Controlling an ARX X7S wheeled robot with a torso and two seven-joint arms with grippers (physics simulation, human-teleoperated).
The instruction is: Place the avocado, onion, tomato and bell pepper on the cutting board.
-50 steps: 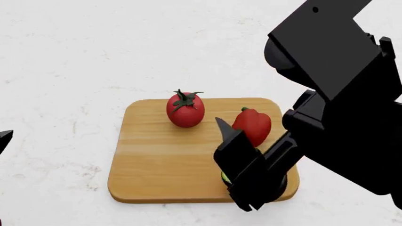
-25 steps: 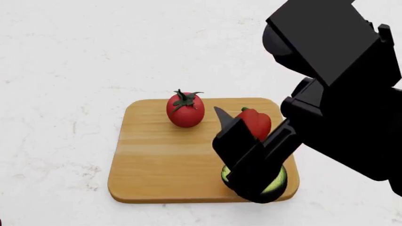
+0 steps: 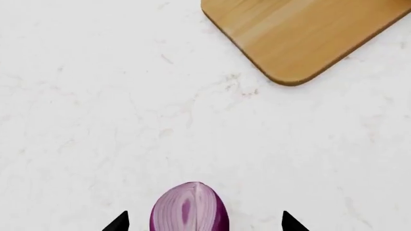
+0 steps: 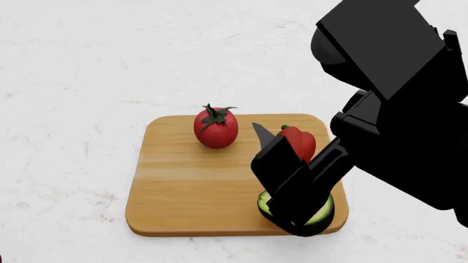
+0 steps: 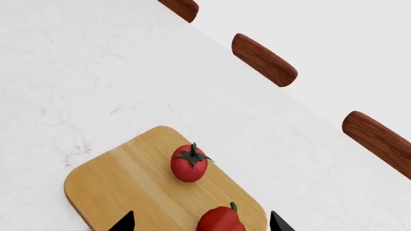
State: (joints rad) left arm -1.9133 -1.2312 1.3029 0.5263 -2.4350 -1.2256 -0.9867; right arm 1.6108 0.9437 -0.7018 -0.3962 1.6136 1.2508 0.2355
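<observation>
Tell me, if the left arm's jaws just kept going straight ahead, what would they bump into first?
Probably the onion: it sits on the white counter between the open left gripper tips. Past it lies the cutting board corner.

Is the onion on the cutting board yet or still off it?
Off. In the left wrist view the onion sits on the white table, apart from the cutting board, between the open left pincer tips.
</observation>
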